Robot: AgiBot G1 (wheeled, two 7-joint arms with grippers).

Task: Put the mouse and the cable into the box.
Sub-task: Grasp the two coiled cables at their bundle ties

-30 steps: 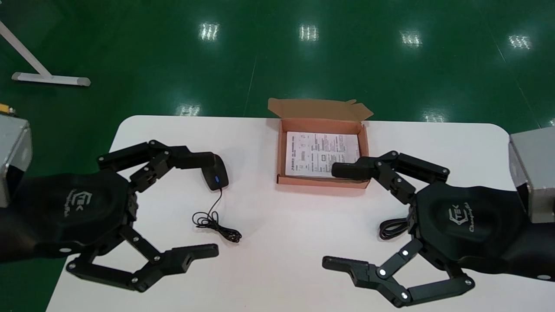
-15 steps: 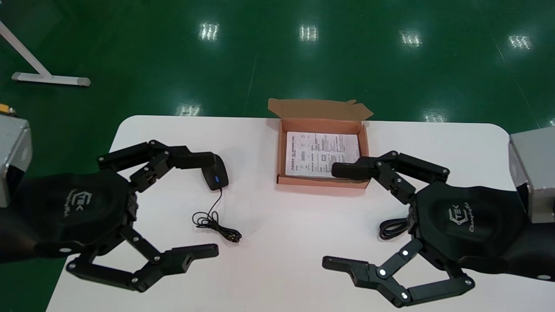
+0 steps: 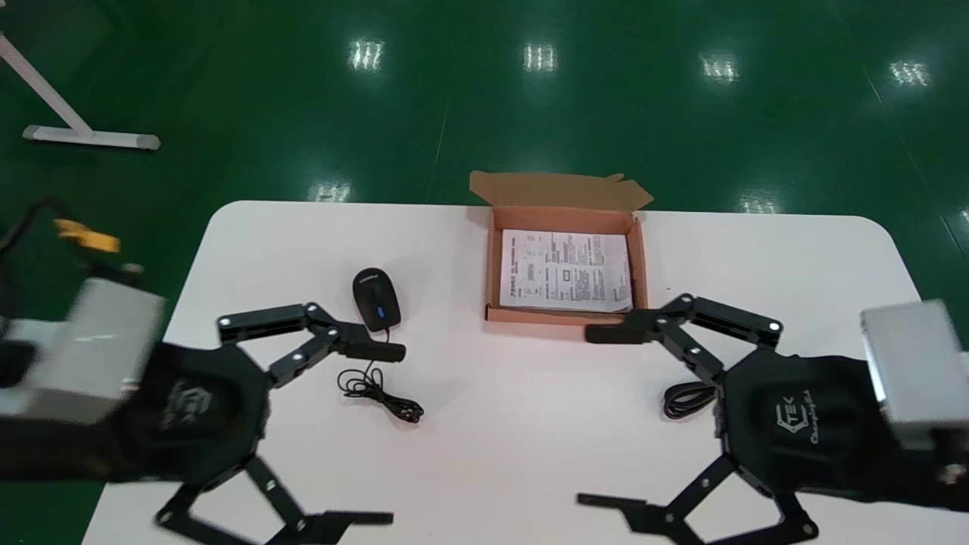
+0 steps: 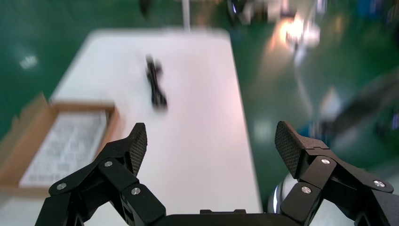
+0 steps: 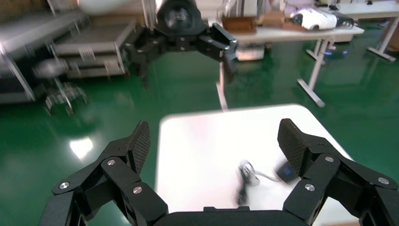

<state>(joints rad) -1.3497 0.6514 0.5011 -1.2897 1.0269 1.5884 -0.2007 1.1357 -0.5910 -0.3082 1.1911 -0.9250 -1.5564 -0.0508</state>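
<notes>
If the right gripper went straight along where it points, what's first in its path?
Likely the coiled mouse cord on the table. It lies within the line of the open right gripper, and the mouse sits off to the side. Height is unclear, so the gripper may pass above the cord.

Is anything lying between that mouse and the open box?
Nothing visible: only bare table lies between the mouse and the open box, which holds just a printed sheet. The left gripper hangs open near the mouse, right gripper open near the box.
</notes>
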